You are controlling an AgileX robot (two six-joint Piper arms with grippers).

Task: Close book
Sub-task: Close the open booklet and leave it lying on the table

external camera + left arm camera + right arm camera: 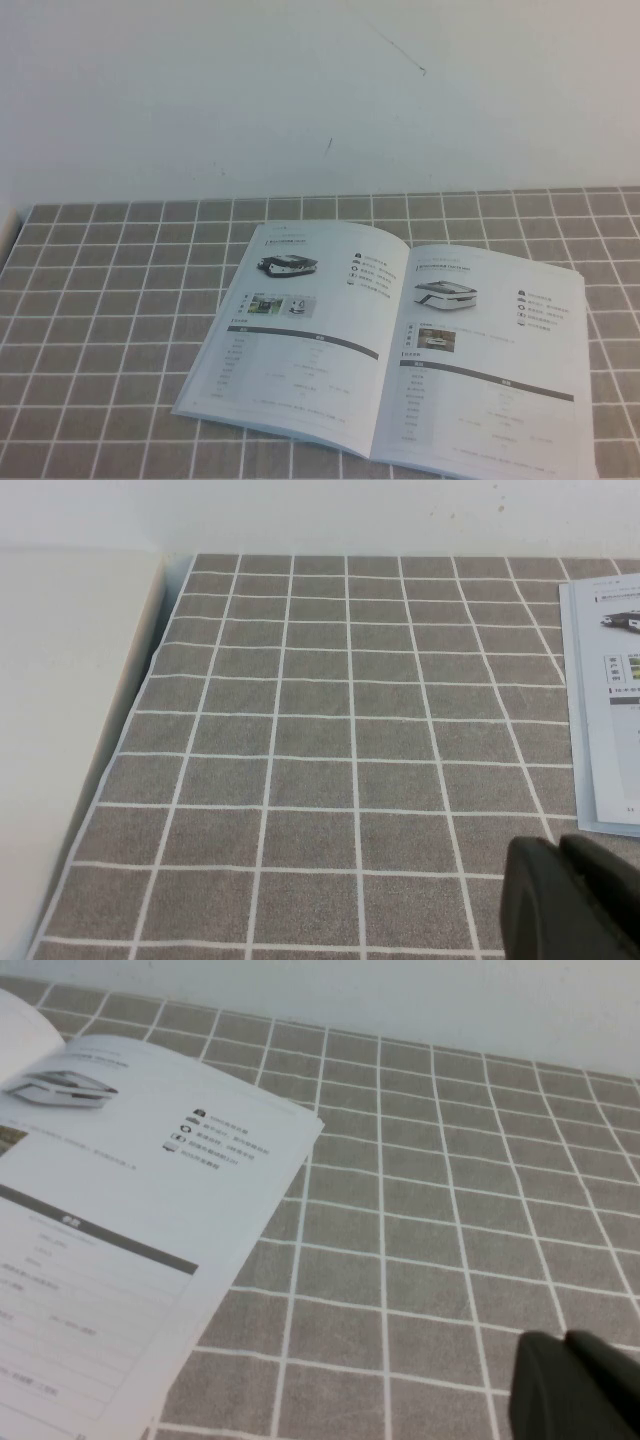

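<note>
- Book (400,350): open flat on checked cloth (100,300), printed white pages up.
- Left gripper (565,880): left of book, grip state indeterminable.
- Right gripper (570,1375): right of book, grip state indeterminable.

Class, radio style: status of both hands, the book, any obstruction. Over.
Left hand over cloth, left of book. Right hand over cloth, right of book. Book lies open, untouched. Nothing on it.

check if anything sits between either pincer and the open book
Nothing visible does. The open book lies on the checked cloth. The left pincer hangs off its left page edge and the right pincer off its right page, each with only bare cloth between.
</note>
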